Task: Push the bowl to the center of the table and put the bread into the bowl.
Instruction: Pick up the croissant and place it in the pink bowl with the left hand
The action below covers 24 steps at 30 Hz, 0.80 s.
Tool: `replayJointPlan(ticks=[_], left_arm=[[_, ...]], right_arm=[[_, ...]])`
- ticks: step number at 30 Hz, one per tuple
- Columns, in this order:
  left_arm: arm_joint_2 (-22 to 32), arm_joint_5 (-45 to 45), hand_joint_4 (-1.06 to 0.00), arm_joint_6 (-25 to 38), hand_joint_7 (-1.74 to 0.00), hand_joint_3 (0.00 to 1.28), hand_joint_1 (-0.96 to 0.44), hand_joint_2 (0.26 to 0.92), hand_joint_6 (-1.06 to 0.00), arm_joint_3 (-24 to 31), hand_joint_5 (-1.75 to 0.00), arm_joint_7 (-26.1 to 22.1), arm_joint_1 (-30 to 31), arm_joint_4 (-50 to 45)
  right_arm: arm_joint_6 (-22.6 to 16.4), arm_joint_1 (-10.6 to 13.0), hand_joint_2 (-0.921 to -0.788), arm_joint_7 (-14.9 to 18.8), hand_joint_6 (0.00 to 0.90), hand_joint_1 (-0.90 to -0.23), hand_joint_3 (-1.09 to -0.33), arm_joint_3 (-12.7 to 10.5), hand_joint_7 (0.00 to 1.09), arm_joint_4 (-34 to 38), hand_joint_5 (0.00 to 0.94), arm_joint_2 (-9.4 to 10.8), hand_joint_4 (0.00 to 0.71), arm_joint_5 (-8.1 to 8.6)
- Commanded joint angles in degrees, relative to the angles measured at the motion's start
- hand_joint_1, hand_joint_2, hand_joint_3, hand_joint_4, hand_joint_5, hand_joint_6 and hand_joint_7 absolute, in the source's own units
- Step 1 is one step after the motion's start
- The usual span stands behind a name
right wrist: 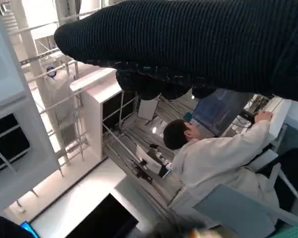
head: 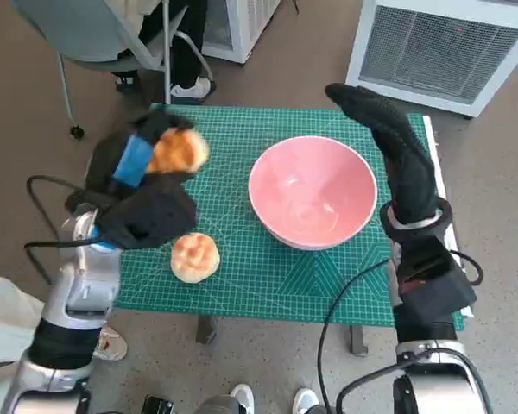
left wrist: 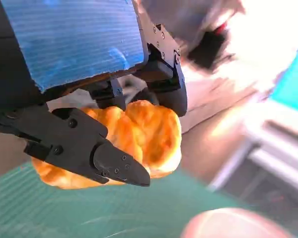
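Person [right wrist: 213,153] in right wrist view

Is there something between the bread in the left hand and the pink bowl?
Nothing visible. The left hand holds the bread above the mat; the bowl lies open beside it. The second bread sits nearer, off that path.

The round smooth bowl [head: 312,191] is pale pink, inside and outside. The mat on the table [head: 242,138] is teal green with a grid of thin white lines. Both bread rolls are golden: the held one [head: 178,152] more orange, the lying one [head: 195,257] paler. The left hand [head: 136,191] is black with blue tape; the knitted right glove [head: 387,138] is black.
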Motion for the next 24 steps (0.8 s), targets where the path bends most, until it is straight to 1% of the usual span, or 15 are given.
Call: replayJointPlan(ticks=[1, 8, 14, 21, 23, 24], left_arm=[[-3.06, 1.6, -0.76, -2.65, -1.18, 0.03, 0.0, 0.918, -0.64, -2.53, -1.06, 0.84, -4.57, -1.26], [-7.63, 1.8, -0.76, -7.82, -1.19, 0.03, 0.0, 0.918, -0.65, -6.35, -1.04, 1.25, -10.03, 4.01], [-11.66, 1.58, -0.74, -13.47, -1.19, 0.03, 0.0, 0.92, -0.65, -9.13, -1.06, 2.17, -13.95, 13.71], [-14.84, 2.46, -0.74, -17.97, -1.24, 0.05, 0.0, 0.92, -0.61, -11.85, -1.07, 2.67, -17.46, 24.59], [-15.28, 2.43, -0.73, -19.13, -1.25, 0.06, 0.0, 0.92, -0.59, -12.41, -1.08, 2.22, -18.27, 27.49], [-15.41, 2.41, -0.7, -19.61, -1.26, 0.08, 0.0, 0.92, -0.58, -12.59, -1.11, 1.93, -18.61, 28.66]], right_arm=[[-0.15, 0.47, -0.921, 0.93, -0.001, -0.587, -0.793, 0.23, 0.77, 0.46, 0.09, -0.49, 0.307, 0.79], [-0.34, 0.67, -0.921, 1.39, -0.001, -0.59, -0.79, 0.2, 0.77, 0.14, 0.094, -0.78, 0.305, 1.41], [-0.56, 0.99, -0.921, 1.85, -0.001, -0.597, -0.786, -0.02, 0.76, -0.1, 0.098, -1.13, 0.304, 1.76], [-1.02, 1.46, -0.921, 1.36, -0.001, -0.585, -0.794, -0.31, 0.76, -0.42, 0.098, -1.65, 0.294, 1.06], [-1.17, 1.63, -0.921, 1.14, -0.001, -0.58, -0.802, -0.34, 0.75, -0.59, 0.098, -1.76, 0.289, 0.82], [-1.2, 1.69, -0.921, 1.07, -0.001, -0.579, -0.804, -0.35, 0.74, -0.65, 0.098, -1.8, 0.286, 0.76]])
